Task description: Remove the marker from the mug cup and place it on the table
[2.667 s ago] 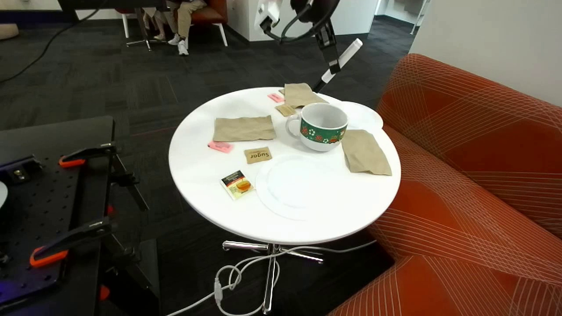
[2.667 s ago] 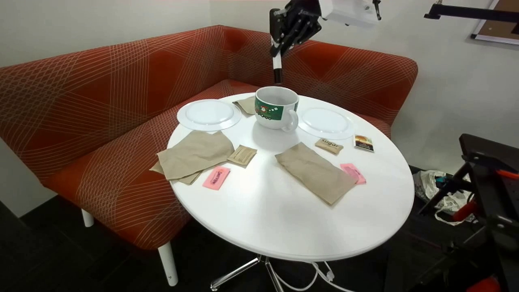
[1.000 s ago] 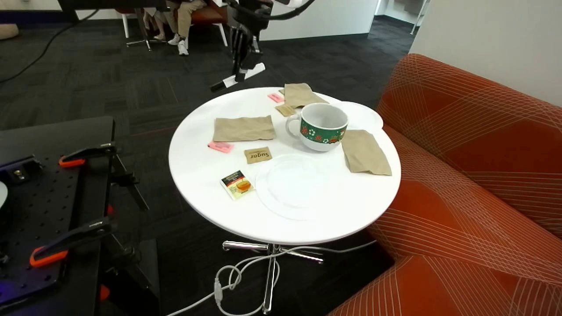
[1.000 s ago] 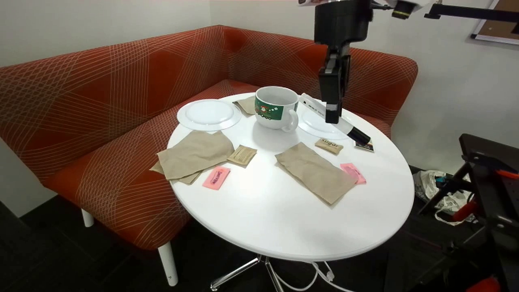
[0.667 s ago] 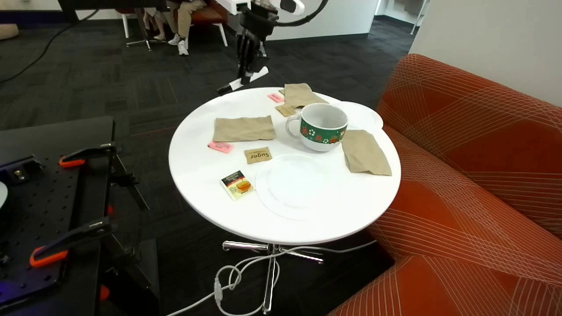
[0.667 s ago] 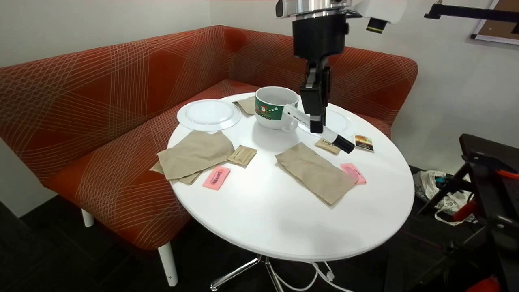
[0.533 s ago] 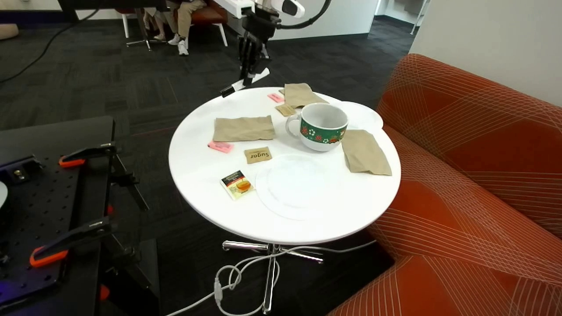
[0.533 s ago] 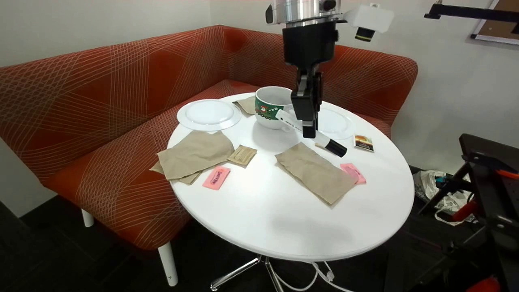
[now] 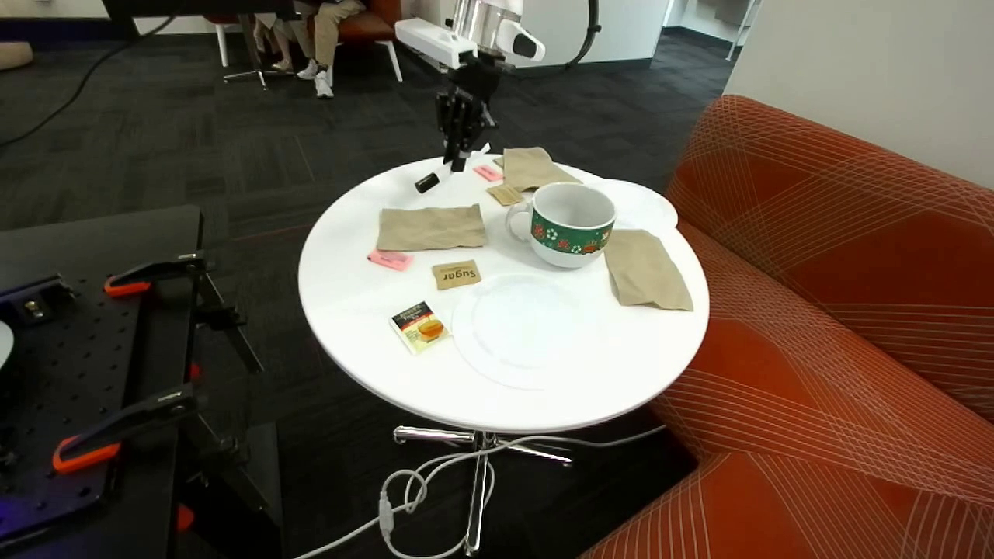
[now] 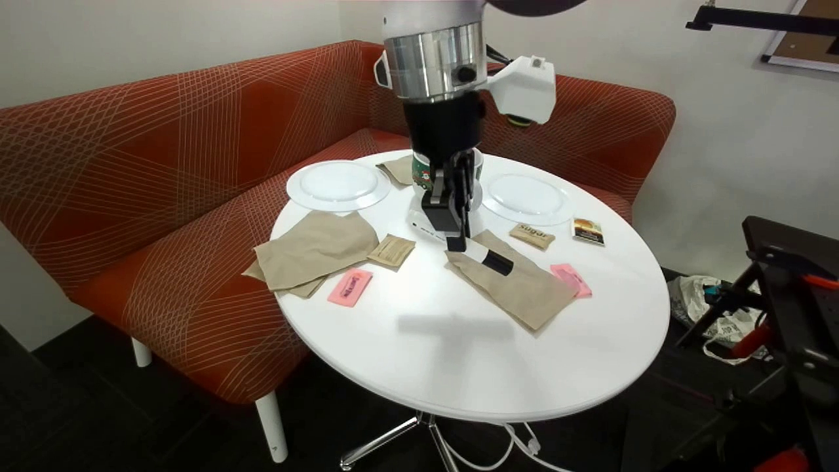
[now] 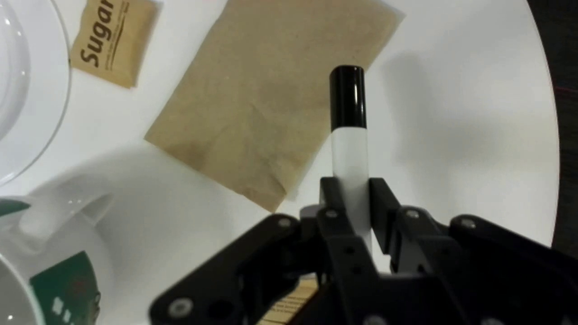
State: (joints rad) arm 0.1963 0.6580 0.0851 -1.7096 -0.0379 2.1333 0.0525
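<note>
Lower than half a second ago, the black two-fingered gripper (image 11: 353, 192) holds the slim white marker with a black cap (image 11: 350, 151) above the round white-topped table (image 9: 342, 272). Only the wrist view clearly shows both fingers (image 11: 381, 198) pressed against the white barrel, with just its thickness between them; there the cap looks glossy, while in both exterior views the capped end slants downward. Seen from the wrist, the cap overlaps the edge of a brown paper napkin (image 11: 266, 95). Near the napkin lie a brown sugar packet (image 9: 457, 274) and a pink paper packet (image 9: 390, 260); a yellow-and-black tea packet (image 9: 420, 326) sits farther off. The wide white mug cup with a green patterned band (image 9: 571, 233) shows whole in an exterior view; where the silver-and-black arm (image 10: 432, 62) stands in front, much of the mug is hidden. Round white plates (image 10: 337, 182) lie either side, and beyond runs a red sofa with pale lines (image 10: 196, 137).
</note>
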